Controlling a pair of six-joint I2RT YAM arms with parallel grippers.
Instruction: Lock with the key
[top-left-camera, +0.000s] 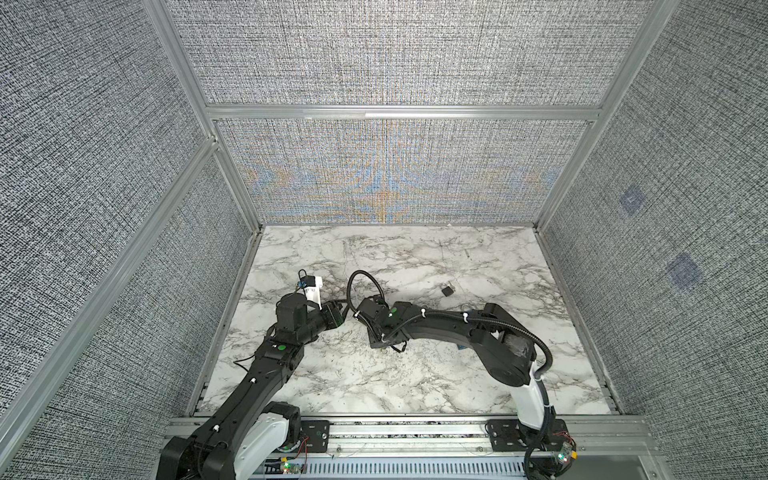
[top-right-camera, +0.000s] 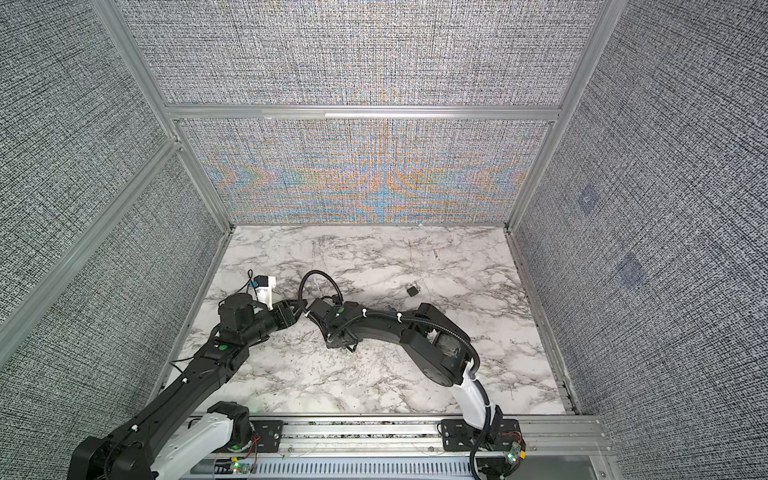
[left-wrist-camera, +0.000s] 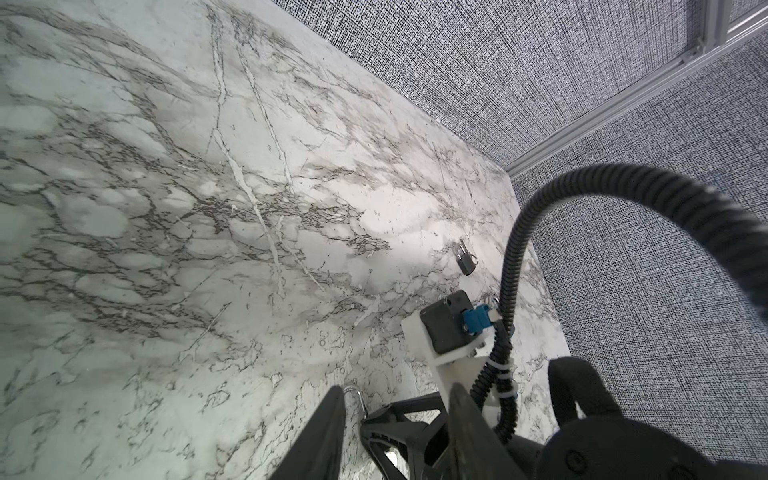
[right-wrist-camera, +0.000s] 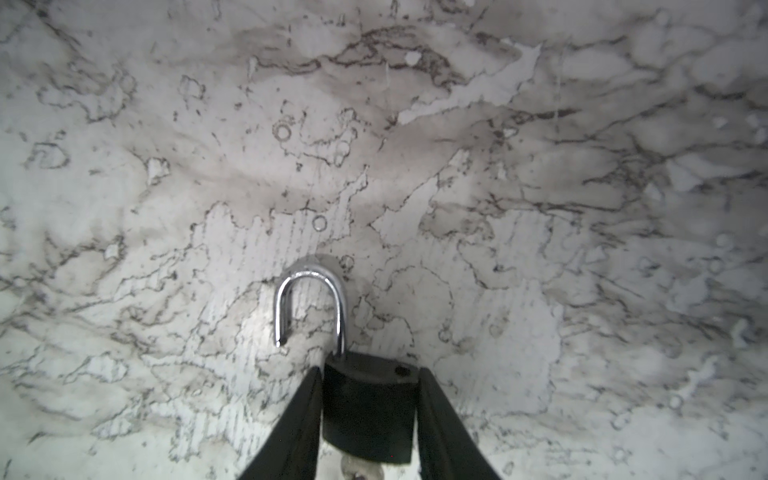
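My right gripper (right-wrist-camera: 370, 370) is opening around a black padlock (right-wrist-camera: 369, 409), one finger on each side of its body. The chrome shackle (right-wrist-camera: 311, 286) stands open, its free end clear of the body, and lies level along the marble table (right-wrist-camera: 540, 208). A silvery piece that looks like the key (right-wrist-camera: 360, 466) shows under the lock body. In the left wrist view my left gripper (left-wrist-camera: 397, 390) has its jaws apart around the right gripper's finger frame (left-wrist-camera: 399, 424). The shackle (left-wrist-camera: 354, 395) lies beside one left fingertip. In both top views the two wrists meet mid-table and hide the lock.
A second small black padlock (top-left-camera: 447, 289) (top-right-camera: 412, 289) (left-wrist-camera: 465, 262) lies on the table further right and back. The right arm's ribbed cable (top-left-camera: 365, 286) loops above both wrists. Fabric walls with aluminium rails (top-left-camera: 399, 112) close in three sides.
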